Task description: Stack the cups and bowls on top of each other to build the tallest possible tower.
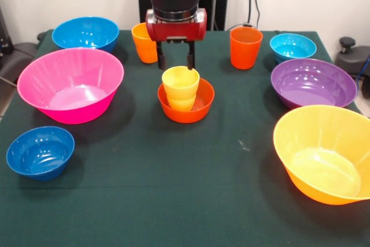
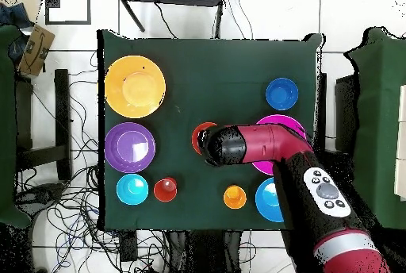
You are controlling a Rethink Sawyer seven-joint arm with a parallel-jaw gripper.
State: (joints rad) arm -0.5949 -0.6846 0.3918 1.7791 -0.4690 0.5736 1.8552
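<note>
Item one, the gripper [image 1: 175,61]: you see its two dark fingers spread apart, hanging just above and behind the rim of the yellow cup [image 1: 180,87], gripping nothing.

Item two, the yellow cup: upright, mouth up, seated inside the small orange-red bowl [image 1: 186,108] at the middle of the green table [image 1: 173,189]. This pair is the start of the tower.

Item three, spare cups: a light orange cup [image 1: 144,42] just behind the gripper on one side, a darker red-orange cup [image 1: 245,47] on the other, both upright.

Item four, bowls, all mouth up: cyan bowl [image 1: 293,47], purple bowl [image 1: 313,83], yellow-orange bowl [image 1: 325,152], pink bowl [image 1: 70,84], medium blue bowl [image 1: 85,33], dark blue bowl [image 1: 40,151]. In the overhead view the arm [image 2: 270,144] hides the stack's centre.

Handling note: these pieces look like thin, glossy plastic, so judge them light, stiff and slippery. You would best pinch a cup across its wall just under the rim, and a bowl by its rim; squeeze gently, since a light stack will probably tip at a nudge.
</note>
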